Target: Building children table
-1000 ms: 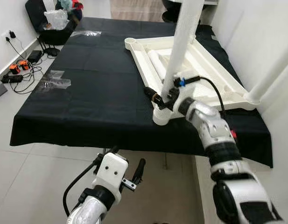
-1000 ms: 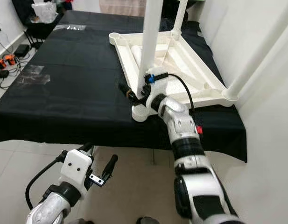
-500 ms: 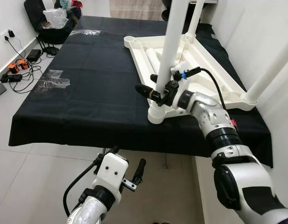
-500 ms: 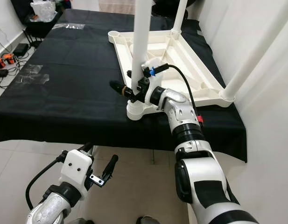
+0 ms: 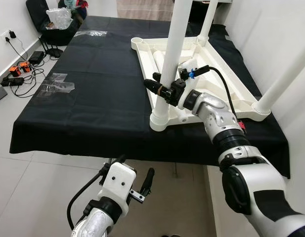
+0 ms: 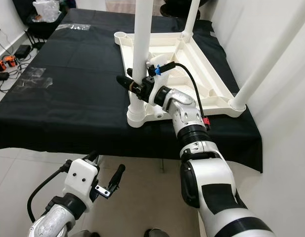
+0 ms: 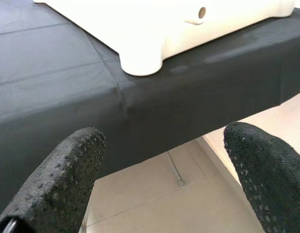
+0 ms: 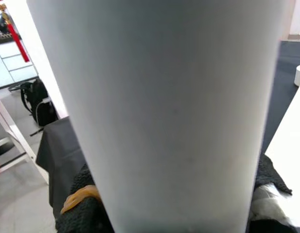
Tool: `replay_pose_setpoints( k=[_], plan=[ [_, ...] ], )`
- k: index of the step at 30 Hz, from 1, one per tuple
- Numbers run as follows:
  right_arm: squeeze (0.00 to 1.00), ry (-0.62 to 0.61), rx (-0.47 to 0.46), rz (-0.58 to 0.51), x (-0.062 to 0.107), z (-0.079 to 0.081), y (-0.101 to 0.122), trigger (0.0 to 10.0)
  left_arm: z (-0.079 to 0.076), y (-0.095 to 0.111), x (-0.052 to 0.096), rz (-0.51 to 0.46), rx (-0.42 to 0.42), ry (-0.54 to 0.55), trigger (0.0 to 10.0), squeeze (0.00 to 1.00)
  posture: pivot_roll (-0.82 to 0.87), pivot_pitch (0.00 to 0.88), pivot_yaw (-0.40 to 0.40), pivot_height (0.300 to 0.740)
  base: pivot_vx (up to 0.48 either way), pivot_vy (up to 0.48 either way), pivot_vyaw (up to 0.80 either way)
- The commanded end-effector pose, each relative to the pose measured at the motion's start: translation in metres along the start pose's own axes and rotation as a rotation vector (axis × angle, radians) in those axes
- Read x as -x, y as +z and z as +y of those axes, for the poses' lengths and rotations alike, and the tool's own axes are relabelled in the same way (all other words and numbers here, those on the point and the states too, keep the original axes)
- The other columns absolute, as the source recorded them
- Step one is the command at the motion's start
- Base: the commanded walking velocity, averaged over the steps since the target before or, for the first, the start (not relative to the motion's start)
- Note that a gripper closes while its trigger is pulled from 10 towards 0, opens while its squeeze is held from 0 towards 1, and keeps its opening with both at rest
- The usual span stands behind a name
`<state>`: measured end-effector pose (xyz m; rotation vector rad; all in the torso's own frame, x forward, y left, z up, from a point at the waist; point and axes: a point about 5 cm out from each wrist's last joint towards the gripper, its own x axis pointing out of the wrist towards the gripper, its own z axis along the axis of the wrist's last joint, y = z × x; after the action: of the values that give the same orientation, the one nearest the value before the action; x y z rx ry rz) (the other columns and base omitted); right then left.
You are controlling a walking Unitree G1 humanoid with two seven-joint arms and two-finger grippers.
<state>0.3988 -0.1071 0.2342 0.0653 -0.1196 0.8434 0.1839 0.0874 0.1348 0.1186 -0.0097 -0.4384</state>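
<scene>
A white children's table top (image 5: 231, 94) lies upside down on the black-clothed table (image 5: 93, 98). A white leg (image 5: 174, 39) stands in its near corner socket (image 5: 159, 121), and my right gripper (image 5: 161, 90) is shut on that leg low down. The same leg (image 8: 164, 107) sits between the black fingers (image 8: 86, 213) in the right wrist view. Two more legs (image 5: 207, 19) (image 5: 285, 74) stand in other corners. A loose leg (image 5: 158, 60) lies inside the top. My left gripper (image 5: 137, 185) hangs open just off the near table edge, its fingers (image 7: 57, 179) spread.
The far-left corner socket (image 5: 137, 43) holds no leg. Plastic wrap (image 5: 56, 84) lies on the cloth at left. Cables and chargers (image 5: 19, 74) are on the tiled floor by the left wall, a black chair (image 5: 58, 22) beyond. A white wall is close on the right.
My right gripper has moved left with the leg, and the near corner of the table top slid left with it. The leg now stands closer to upright. The left arm has not moved.
</scene>
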Motion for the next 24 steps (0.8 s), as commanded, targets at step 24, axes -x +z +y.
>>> replay_pose_setpoints(
  k=[24],
  plan=[
    [0.0, -1.222, -0.054, 0.08, 0.054, 0.021, -0.033, 0.0, 0.0, -0.005, -0.002, 0.013, -0.007, -0.007, 10.0, 0.0, 0.08, 0.118, -0.08, 0.74, 0.0, 0.0, 0.0]
  ],
)
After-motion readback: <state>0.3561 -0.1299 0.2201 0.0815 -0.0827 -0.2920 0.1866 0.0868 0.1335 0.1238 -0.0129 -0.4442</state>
